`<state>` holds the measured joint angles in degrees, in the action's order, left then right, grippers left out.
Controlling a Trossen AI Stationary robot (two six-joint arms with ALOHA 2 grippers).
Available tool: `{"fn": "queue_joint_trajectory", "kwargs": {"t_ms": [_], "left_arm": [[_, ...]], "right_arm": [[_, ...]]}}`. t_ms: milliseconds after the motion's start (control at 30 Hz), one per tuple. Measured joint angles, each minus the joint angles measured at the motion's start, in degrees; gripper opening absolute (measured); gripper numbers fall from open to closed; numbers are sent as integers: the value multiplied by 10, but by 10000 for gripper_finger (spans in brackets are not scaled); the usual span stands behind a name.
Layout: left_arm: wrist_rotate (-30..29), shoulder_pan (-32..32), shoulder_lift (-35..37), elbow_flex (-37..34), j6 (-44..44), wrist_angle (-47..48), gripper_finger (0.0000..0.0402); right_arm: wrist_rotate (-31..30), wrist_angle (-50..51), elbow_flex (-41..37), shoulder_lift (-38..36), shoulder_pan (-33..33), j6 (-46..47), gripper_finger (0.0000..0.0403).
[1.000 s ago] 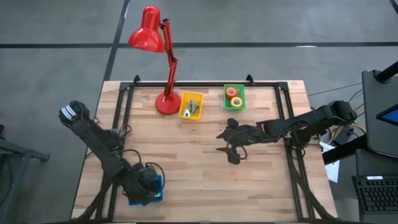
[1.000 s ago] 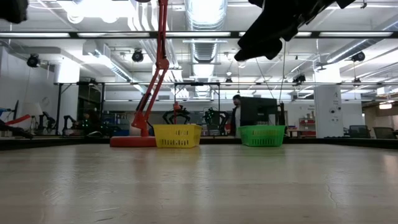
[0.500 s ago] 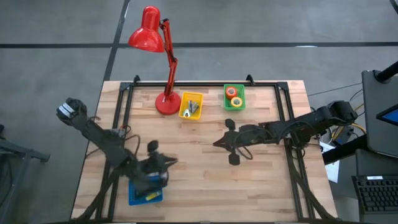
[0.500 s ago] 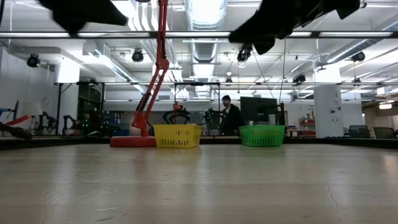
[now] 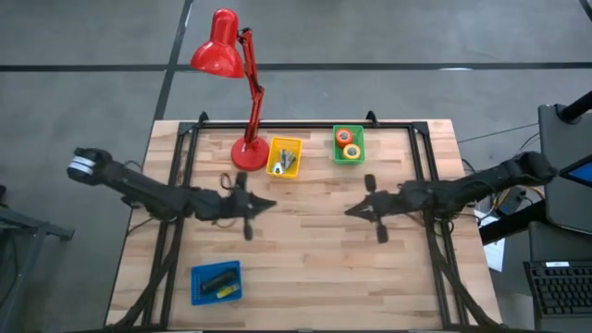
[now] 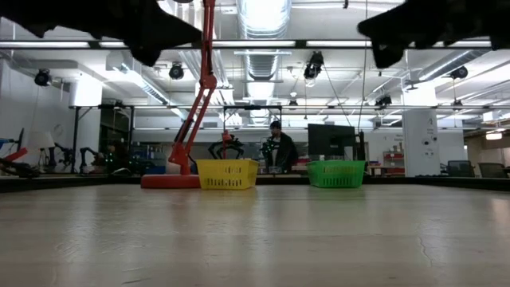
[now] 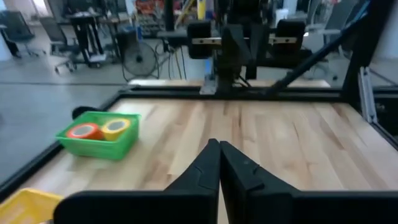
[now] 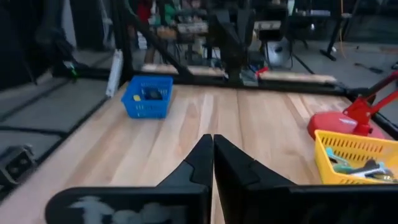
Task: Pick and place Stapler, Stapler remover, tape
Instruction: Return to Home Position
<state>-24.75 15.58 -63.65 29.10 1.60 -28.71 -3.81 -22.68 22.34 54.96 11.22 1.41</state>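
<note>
The black stapler (image 5: 214,280) lies in the blue basket (image 5: 198,274) at the table's near left, also visible as the blue basket (image 8: 148,96) in the right wrist view. Metal staple removers (image 5: 287,160) lie in the yellow basket (image 5: 274,165). Two tape rolls (image 5: 348,143) sit in the green basket (image 5: 337,154). My left gripper (image 5: 268,204) hangs shut over the table's middle left, and my right gripper (image 5: 351,211) hangs shut over the middle right. The two point at each other, and neither holds anything.
A red desk lamp (image 5: 242,92) stands on its base (image 5: 248,154) at the far edge, beside the yellow basket. A black frame (image 5: 305,123) runs around the table's edges. Bare wood lies between the two grippers. A person (image 6: 279,149) stands in the room beyond the table.
My left gripper has left the blue basket, rising and swinging toward the far edge and the table's middle; the stapler stays in the basket. My right gripper has drawn back toward the table's right edge, and its fingers, spread before, are together now.
</note>
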Motion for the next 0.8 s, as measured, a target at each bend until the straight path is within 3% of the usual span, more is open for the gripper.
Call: {"fn": "queue_joint_trajectory", "kwargs": {"t_ms": [367,533,800], "left_arm": [[-10,-5,250,-166,-21,-7,7],[-11,-5,367,-229,-33,-9,5],[18,-5,511,-280,-32,33,7]], "right_arm": [[-7,40,-101,-236,0,-28,8],[-20,85,-109,-293,-10,-20,8],[-2,155,-98,-322,-27,-28,8]]}}
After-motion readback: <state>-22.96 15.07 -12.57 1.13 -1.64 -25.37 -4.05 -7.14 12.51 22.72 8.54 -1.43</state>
